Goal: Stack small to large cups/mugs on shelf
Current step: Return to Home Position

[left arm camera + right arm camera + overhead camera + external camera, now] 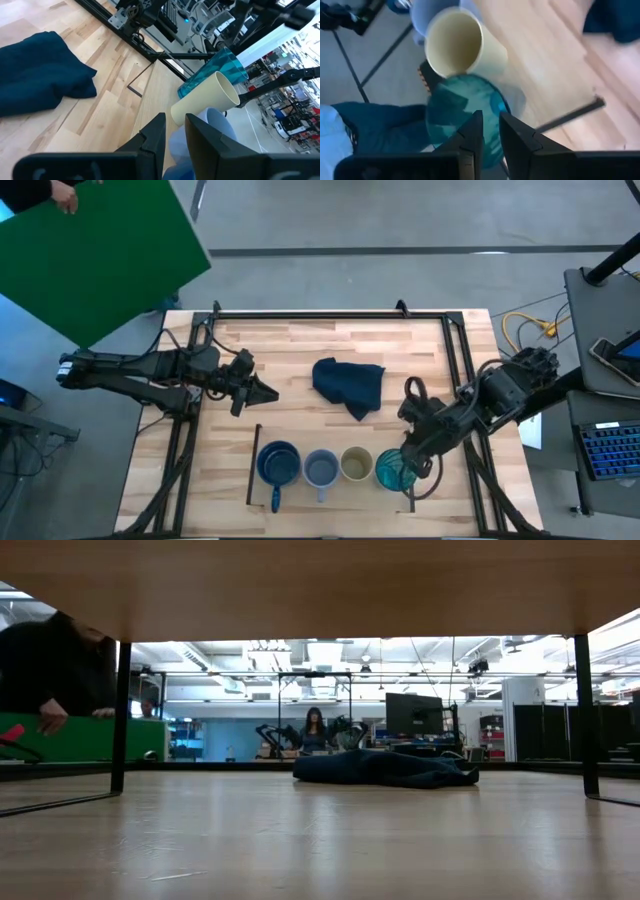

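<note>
**Shelf** (pixel 330 436): near edge of the surface (pixel 300 350). Carries 4 vessels in 1 row, upright and unnested.
- **1.** dark blue mug (pixel 278 463), at the left-arm end
- **2.** grey-blue cup (pixel 320 469)
- **3.** beige cup (pixel 356 465)
- **4.** teal tumbler (pixel 391 470), at the right-arm end

**Progress:** all 4 placed, so placement looks finished. Judged remaining: withdrawal of the right arm.

**Right hand** (pixel 408 456): fingers drawn close with nothing between them. It hangs just above the tumbler's rim; contact cannot be told.

**Left hand** (pixel 262 391): likewise closed and empty. It is over bare surface beside the dark blue cloth (pixel 348 385), apart from the shelf.
</note>
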